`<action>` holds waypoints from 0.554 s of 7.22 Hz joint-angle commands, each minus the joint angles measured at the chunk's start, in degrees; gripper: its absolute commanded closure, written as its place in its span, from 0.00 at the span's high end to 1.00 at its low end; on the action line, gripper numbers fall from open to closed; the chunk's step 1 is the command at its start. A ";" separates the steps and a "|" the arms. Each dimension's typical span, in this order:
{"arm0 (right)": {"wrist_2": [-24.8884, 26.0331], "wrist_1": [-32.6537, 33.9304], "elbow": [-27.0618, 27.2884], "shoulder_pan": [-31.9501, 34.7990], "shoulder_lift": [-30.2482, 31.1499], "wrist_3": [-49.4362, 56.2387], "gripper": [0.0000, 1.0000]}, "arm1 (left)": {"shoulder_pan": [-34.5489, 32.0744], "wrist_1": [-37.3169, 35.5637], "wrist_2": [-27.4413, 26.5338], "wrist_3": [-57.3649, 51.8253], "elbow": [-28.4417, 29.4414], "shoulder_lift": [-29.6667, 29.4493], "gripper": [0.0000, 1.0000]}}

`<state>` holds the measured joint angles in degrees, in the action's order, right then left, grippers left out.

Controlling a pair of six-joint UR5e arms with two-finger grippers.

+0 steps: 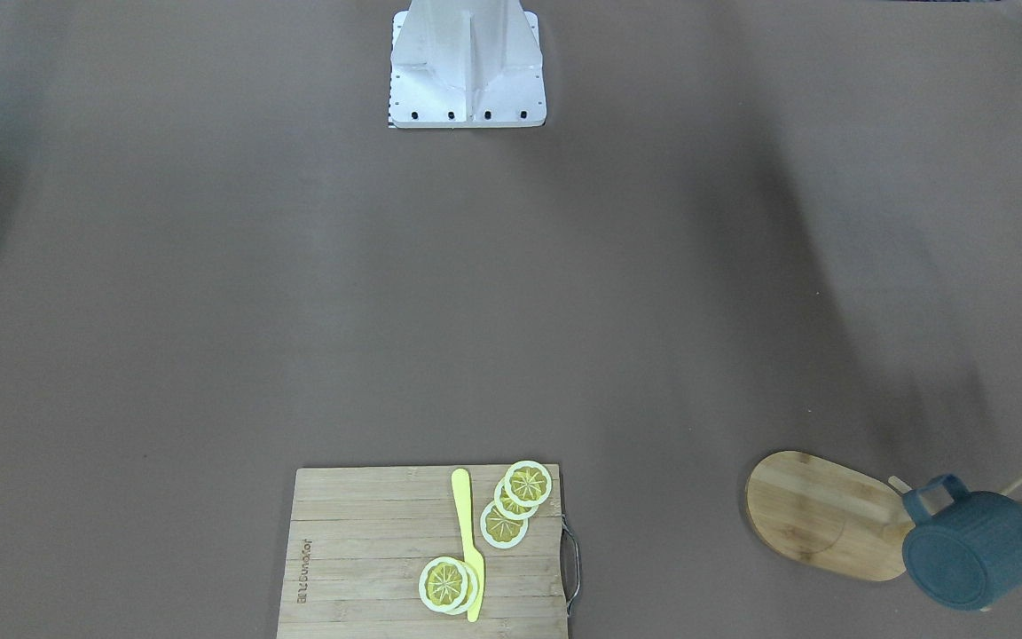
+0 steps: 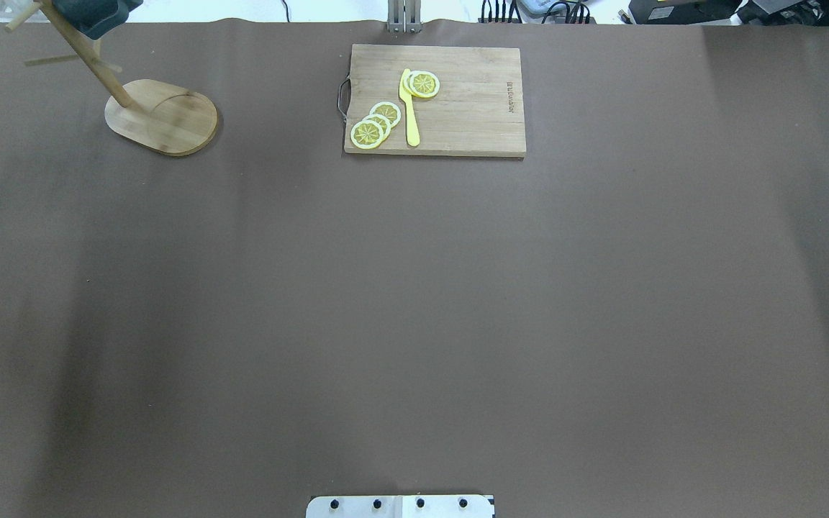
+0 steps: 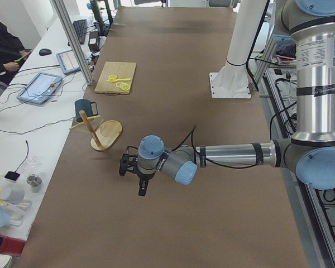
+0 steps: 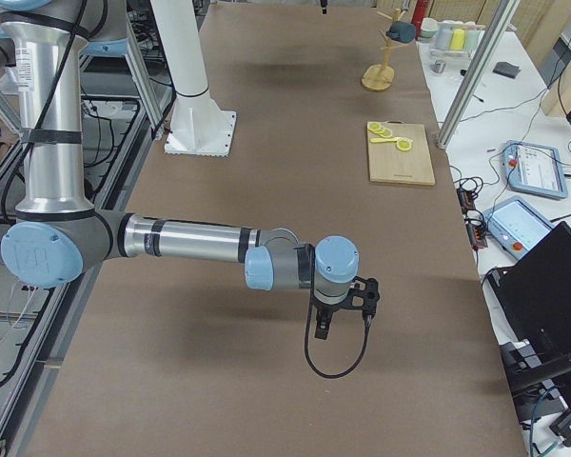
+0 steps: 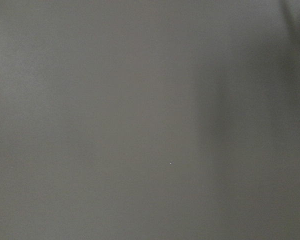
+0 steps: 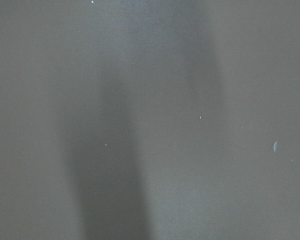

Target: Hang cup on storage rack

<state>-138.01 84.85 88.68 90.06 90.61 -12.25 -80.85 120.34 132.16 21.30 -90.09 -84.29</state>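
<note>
Jaws of the left gripper [image 3: 141, 188] and right gripper [image 4: 322, 328] show only side-on; parted or closed, I cannot tell. The cup [image 1: 977, 550] hangs on a peg of the storage rack [image 1: 821, 515] at the far left corner of the table [image 2: 414, 288], with the cutting board [image 1: 369, 550], lemon slices [image 1: 527, 484] and yellow knife [image 1: 468, 541] well apart. The overhead view crops the cup.

A robotics lab; past the left gripper [image 3: 139, 187] stands a bench [image 3: 44, 114] with tablets [image 3: 40, 87], a mouse [image 3: 44, 52], a keyboard [image 3: 80, 27]; a person [image 3: 3, 47] sits there.
</note>
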 commanded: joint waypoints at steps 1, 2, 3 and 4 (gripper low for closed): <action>0.46 0.67 0.44 0.29 -0.52 0.30 1.00 | -1.58 -5.25 6.21 -0.64 -0.96 -1.56 0.98; 0.55 0.67 1.05 0.29 -0.26 0.30 1.00 | -2.29 -5.90 6.44 -0.65 -2.88 -1.49 0.98; 0.64 0.67 1.40 0.29 0.01 0.30 1.00 | -1.60 -10.52 6.79 -0.73 -6.20 -1.66 0.98; 0.64 0.67 1.49 0.29 0.10 0.30 1.00 | -1.85 -16.57 6.44 -3.69 -10.59 -1.58 0.98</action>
<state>-137.43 85.51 89.90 90.35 90.51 -11.96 -82.59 110.11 138.49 19.87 -96.00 -85.84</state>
